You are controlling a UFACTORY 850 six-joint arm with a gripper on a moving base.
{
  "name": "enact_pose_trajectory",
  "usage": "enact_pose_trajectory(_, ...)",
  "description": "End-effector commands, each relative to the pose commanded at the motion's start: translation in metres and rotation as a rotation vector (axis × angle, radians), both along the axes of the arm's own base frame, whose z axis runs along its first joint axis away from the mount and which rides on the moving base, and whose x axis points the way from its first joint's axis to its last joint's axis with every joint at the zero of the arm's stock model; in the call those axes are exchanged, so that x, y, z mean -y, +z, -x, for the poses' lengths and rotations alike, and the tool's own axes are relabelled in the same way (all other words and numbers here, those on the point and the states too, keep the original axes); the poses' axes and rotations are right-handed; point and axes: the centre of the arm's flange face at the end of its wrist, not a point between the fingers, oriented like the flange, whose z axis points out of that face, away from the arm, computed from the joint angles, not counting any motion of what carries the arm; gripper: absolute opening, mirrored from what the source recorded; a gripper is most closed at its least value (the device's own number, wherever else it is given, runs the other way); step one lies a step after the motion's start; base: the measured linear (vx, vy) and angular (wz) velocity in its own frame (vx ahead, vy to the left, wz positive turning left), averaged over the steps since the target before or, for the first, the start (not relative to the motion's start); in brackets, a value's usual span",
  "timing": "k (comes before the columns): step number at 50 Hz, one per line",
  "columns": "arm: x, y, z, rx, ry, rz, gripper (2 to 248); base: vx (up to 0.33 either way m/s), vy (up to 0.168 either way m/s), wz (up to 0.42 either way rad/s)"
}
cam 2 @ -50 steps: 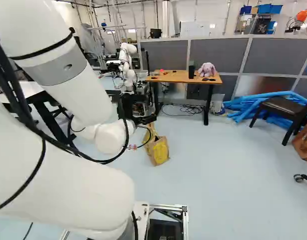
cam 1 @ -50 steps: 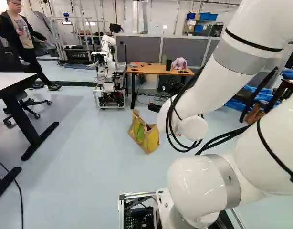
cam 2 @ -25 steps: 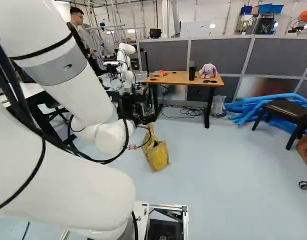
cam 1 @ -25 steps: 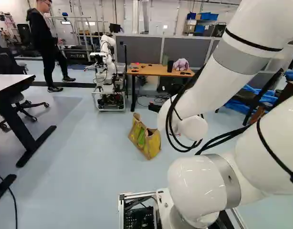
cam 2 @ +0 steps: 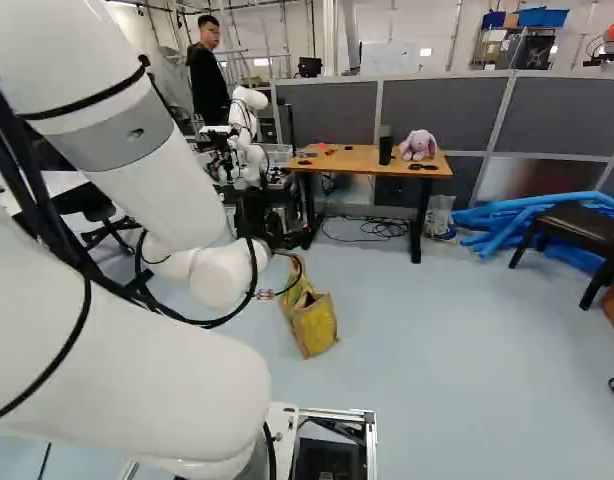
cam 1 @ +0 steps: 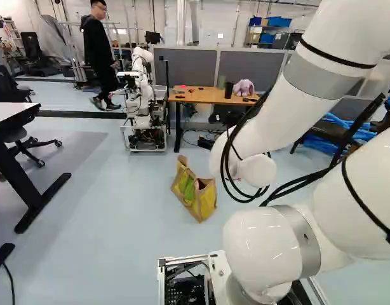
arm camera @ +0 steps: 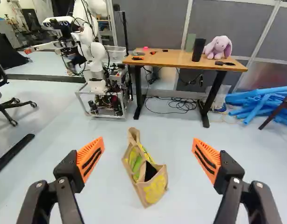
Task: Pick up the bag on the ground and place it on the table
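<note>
Wrist view alone shows clearly the fingers (arm camera: pixel 90 160), wide apart, with the bag (arm camera: pixel 155 189) ahead of them on the floor (arm camera: pixel 106 200). Beyond stands the table (arm camera: pixel 171 58), cables (arm camera: pixel 176 105) under it, another robot (arm camera: pixel 96 56) beside it.

Cannot read any text, label, brand, number or sign in base views or in wrist view. On bag (arm camera: pixel 154 189), cannot make out letters.

Smooth pale blue floor (arm camera: pixel 101 200) below gripper (cam 1: pixel 206 143), bearing tan-and-yellow bag (arm camera: pixel 155 189) ahead, between lines of fingers; farther ahead, black cable tangle (arm camera: pixel 182 104), long blue tubes (arm camera: pixel 258 105). Beyond bag, black-legged rectangular wooden table (arm camera: pixel 169 58) bearing lilac plush rabbit (arm camera: pixel 219 45), black cylinder (arm camera: pixel 198 50).
</note>
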Motion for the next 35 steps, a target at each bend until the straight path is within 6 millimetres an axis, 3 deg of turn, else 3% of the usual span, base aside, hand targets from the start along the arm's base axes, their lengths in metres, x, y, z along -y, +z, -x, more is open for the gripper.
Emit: enact_pose_trajectory(35, 0.0, 0.0, 0.0, 0.0, 0.0, 0.0, 247, 0.15, 0.003, -0.004)
